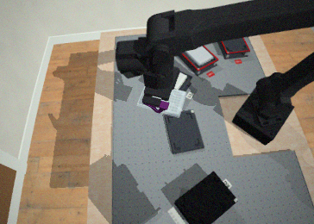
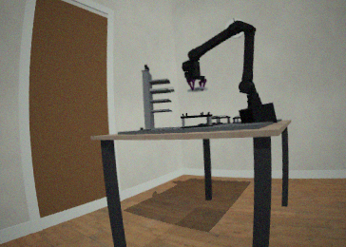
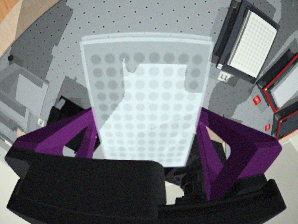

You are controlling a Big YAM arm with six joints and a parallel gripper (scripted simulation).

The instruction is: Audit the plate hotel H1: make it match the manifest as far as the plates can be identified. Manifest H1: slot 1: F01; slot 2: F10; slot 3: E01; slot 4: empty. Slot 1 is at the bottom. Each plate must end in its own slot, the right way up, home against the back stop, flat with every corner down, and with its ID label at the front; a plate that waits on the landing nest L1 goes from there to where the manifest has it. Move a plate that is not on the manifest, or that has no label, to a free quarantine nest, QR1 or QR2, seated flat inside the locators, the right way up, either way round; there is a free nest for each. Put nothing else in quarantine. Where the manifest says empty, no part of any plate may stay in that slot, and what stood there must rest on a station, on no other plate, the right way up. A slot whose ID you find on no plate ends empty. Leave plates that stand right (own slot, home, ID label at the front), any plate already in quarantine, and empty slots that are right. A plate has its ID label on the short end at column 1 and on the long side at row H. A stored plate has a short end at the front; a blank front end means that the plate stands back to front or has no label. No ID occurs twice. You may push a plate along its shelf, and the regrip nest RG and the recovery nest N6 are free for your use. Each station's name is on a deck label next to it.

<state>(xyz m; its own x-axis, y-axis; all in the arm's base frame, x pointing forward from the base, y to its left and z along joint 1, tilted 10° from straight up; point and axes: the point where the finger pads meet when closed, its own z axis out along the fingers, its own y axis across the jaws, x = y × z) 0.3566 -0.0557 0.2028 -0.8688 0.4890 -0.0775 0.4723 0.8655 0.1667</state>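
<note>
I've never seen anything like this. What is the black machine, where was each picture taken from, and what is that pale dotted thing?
The machine is a black jointed robot arm bolted to a wooden table. One picture looks down from above, one looks from across the room, and one comes from a camera on the arm's wrist.

At the arm's end is its tool, with two purple fingers. They grip a pale rectangular lab plate dotted with small wells, carried in the air above the grey deck.

On the deck are a grey shelf tower, a dark square tray and two red-framed trays; one of them holds another white plate.
</note>
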